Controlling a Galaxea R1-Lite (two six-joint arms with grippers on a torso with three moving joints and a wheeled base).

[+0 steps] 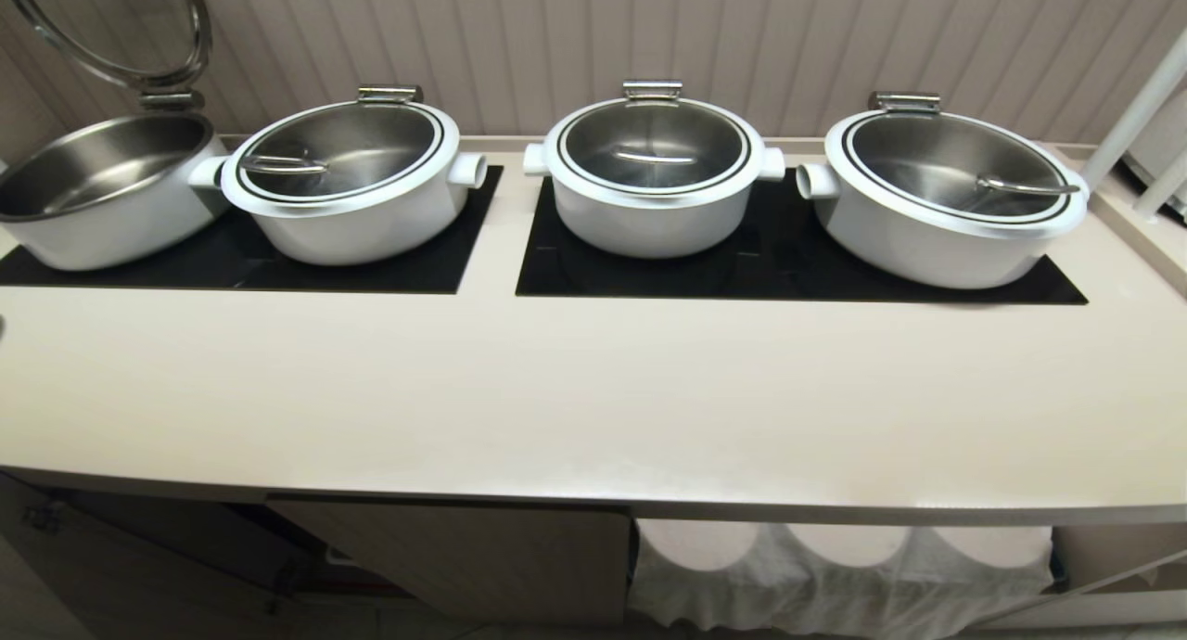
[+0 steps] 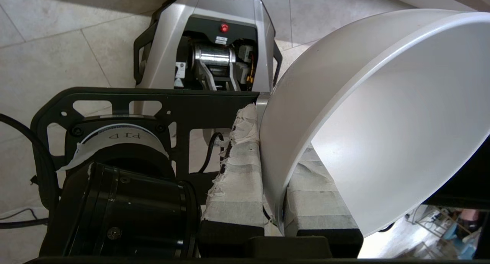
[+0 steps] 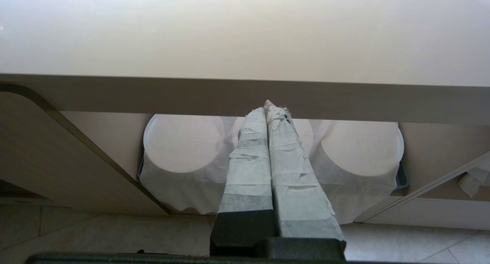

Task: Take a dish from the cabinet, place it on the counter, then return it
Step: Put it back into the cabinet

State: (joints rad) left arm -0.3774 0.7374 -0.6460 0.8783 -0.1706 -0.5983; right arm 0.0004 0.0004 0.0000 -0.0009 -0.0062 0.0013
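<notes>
The dish (image 2: 363, 103), a plain white bowl, hangs tilted on its side with my left gripper (image 2: 273, 149) shut on its rim, one taped finger (image 2: 239, 172) outside the wall and one inside. It is held low over the floor near my own base and is out of the head view. The cream counter (image 1: 593, 390) spans the head view with no dish on it. Below it the cabinet (image 1: 464, 556) stands with its door open. My right gripper (image 3: 268, 109) is shut on nothing, parked below the counter's front edge and facing the cabinet's opening.
Four large white pots (image 1: 654, 172) sit on black glass panels (image 1: 760, 269) at the counter's back; the leftmost has its lid raised. Cloth-covered round stacks (image 3: 183, 149) fill the cabinet's shelf. My grey base (image 2: 206, 46) and tiled floor lie beneath the left hand.
</notes>
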